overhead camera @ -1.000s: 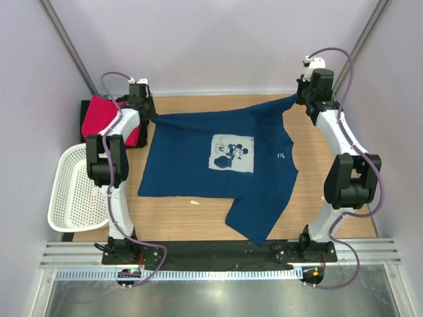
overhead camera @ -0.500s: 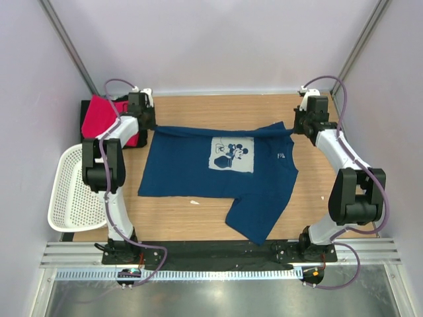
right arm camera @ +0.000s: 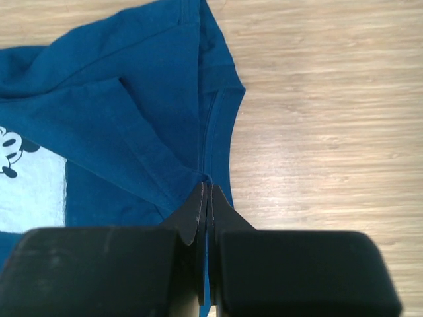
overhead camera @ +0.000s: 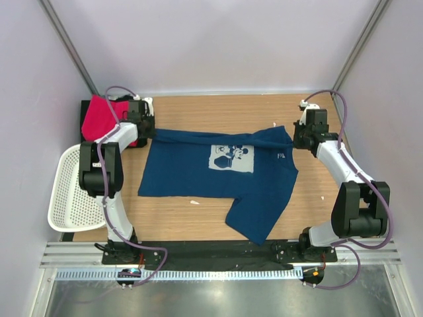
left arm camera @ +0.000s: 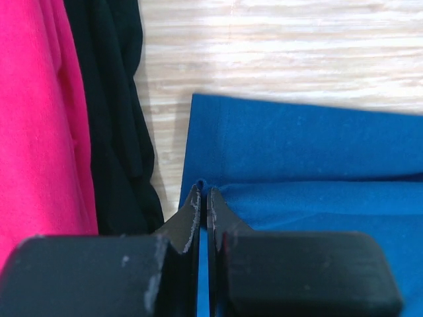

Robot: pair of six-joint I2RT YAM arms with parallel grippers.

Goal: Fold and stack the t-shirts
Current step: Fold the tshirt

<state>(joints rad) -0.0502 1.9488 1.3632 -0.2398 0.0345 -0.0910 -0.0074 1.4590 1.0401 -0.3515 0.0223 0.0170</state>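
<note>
Two far corners of the navy blue t-shirt [overhead camera: 192, 173] are being gripped, one by the clenched left end effector [left arm camera: 203, 193], the other by the clenched right end effector [right arm camera: 205, 187], and its far edge is being held doubled over the body. Bare tabletop [overhead camera: 225, 109] is lying open beyond that edge. The black t-shirt [left arm camera: 112, 119] and pink-red t-shirt [left arm camera: 33, 119] are crowding the left corner. Both arms are being held low, stretched away from their bases.
</note>
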